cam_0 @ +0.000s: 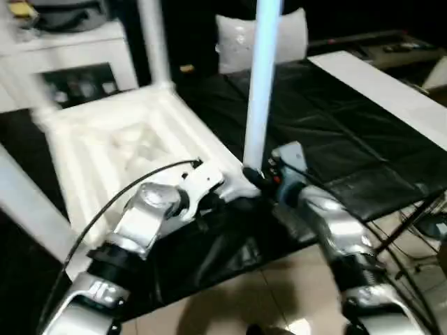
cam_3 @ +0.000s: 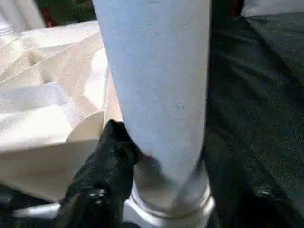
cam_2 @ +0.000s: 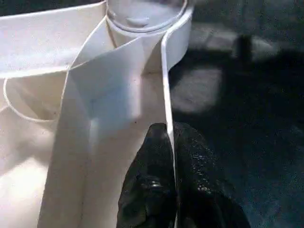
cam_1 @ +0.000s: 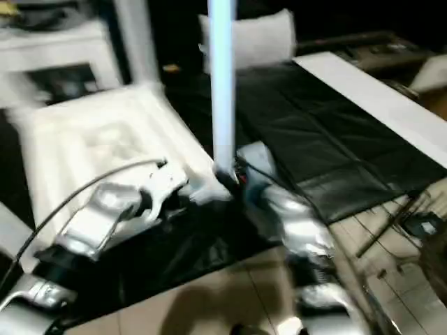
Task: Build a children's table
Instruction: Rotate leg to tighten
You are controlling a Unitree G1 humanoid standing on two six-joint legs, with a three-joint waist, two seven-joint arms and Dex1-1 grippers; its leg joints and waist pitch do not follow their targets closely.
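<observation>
The right gripper [cam_0: 255, 178] clasps the base of an upright leg [cam_0: 262, 84] standing in the near corner socket. The left gripper [cam_2: 166, 185] pinches the tabletop [cam_0: 119, 143] rim beside it. The tabletop lies underside-up on black sheeting [cam_0: 328, 139]; three other legs stand.

The table top [cam_0: 133, 150] is all white, its upturned underside marked by a pattern of raised ribs. The upright leg [cam_0: 262, 84] at its near corner reads pale bluish white; another leg [cam_0: 155, 42] at the far corner is plain white. The surface [cam_0: 328, 146] beneath is black with faint crease lines. Both forearms are silver, and each gripper's fingers [cam_2: 156, 190] are black. A white board [cam_0: 391, 91] lies along the surface's right edge.
</observation>
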